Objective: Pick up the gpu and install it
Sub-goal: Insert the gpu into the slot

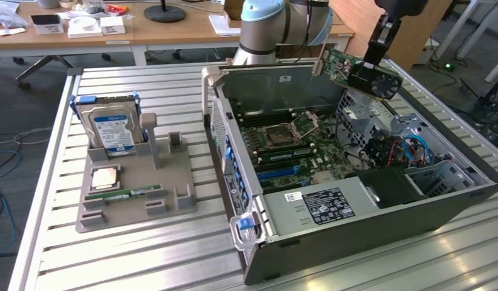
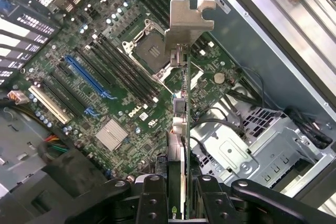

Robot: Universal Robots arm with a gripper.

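green board and black fan of the gpu (image 1: pixel 339 63) (image 2: pixel 182 124) held up in the air above the far corner of the open computer case (image 1: pixel 378 224), toward the exterior view's right, tilted, with the silver end bracket (image 1: pixel 321 62) (image 2: pixel 188 22) at its far end from the grip. pinched by the gripper (image 1: pixel 372 65) (image 2: pixel 181 203), jaws clamped on the card, one black finger (image 2: pixel 152 198) on each face; seen edge-on in the wrist view, bracket at the top of the picture. not seated in any slot, clear of the motherboard (image 1: pixel 301 154) (image 2: pixel 105 77) beneath. on that board, an open cpu socket (image 1: pixel 282 133) (image 2: pixel 149 51), a row of long dark memory slots beside it, a long blue expansion slot (image 1: pixel 277 176) (image 2: pixel 86 77), a small silver heatsink (image 2: pixel 111 135). beside the board, a grey metal drive cage (image 2: pixel 247 156) with black cables looped over it. nearer the exterior camera, a labelled power supply (image 1: pixel 330 203) inside the case. case lying on its side, lid off, on a slatted aluminium table (image 1: pixel 151 260). well apart, toward the exterior view's left, a grey holder (image 1: pixel 139 200) on the same table: a blue-labelled hard drive (image 1: pixel 111 130) standing upright in it, a square processor chip (image 1: pixel 105 177) lying flat, a narrow green ram stick (image 1: pixel 123 194) just in front of the chip. beyond the table, wooden desks with small boxes and papers.
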